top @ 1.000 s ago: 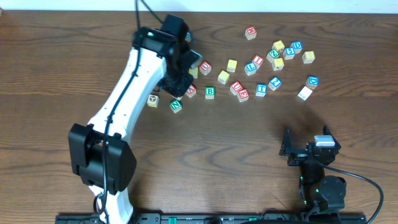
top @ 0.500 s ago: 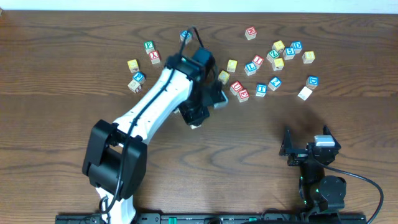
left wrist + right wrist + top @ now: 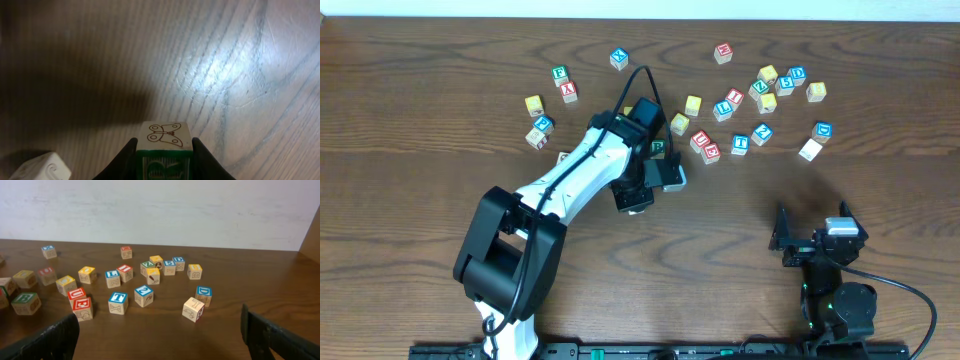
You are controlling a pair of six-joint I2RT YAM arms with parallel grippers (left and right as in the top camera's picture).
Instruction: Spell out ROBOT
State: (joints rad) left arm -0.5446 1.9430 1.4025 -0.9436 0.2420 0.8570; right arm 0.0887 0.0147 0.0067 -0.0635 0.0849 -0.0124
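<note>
Left gripper [image 3: 634, 196] shifted off block cluster toward tabletop [image 3: 720, 230] centre, clamped on green-lettered block [image 3: 165, 136], butterfly face to the side. Right gripper [image 3: 160, 337] at near right, fingers apart.

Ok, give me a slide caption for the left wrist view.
Left claw shut on a butterfly-faced green block, wooden table beyond, pale block at lower left.

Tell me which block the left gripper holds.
The green butterfly block, clamped in the left gripper; the other blocks lie loose on the table.
</note>
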